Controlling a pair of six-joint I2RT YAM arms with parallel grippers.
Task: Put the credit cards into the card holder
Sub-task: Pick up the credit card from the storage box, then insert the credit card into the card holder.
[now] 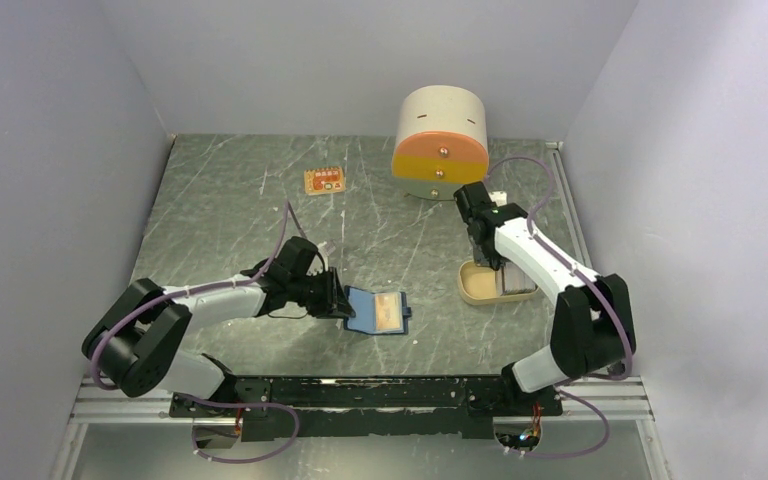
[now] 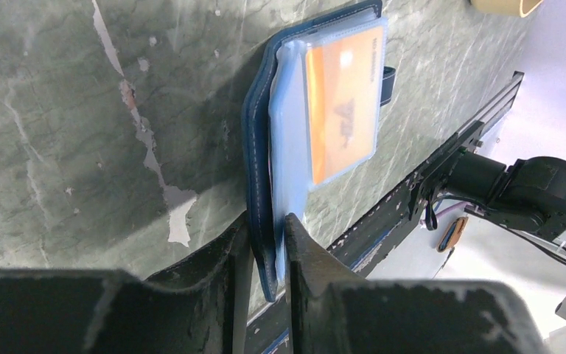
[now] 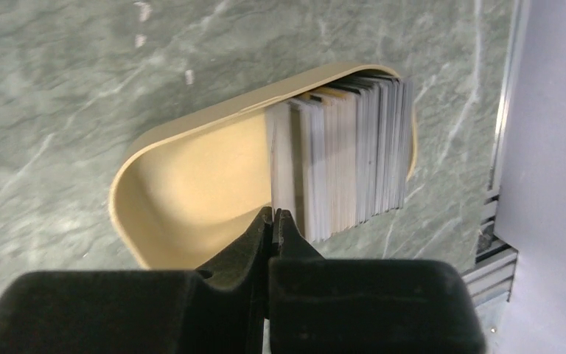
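The small dark blue folding card holder [image 1: 377,312] lies open on the grey-green stone-look table [image 1: 220,200]. It is near the front, between the 2 arms. The left gripper [image 2: 269,230] pinches its edge. The 2 black fingers [image 2: 214,265] are close together, with the dark blue cover and the light blue inside pages squeezed between them. 1 thin orange-tan card [image 2: 343,103] sits in a see-through pocket of the holder.

To the right, well apart from it, is a tan oval plastic tray [image 3: 184,184]. A row of thin cards [image 3: 354,147] stands on edge at one end of the tray, packed side by side. The right gripper [image 3: 274,221] is down in the tray, right at the first card of the row. Its jaws are shut tight. I cannot tell if a card is caught between them.

At the back stands a big round cream-and-orange drawer unit [image 1: 442,140]. A small orange tag [image 1: 326,181] lies flat to its left.
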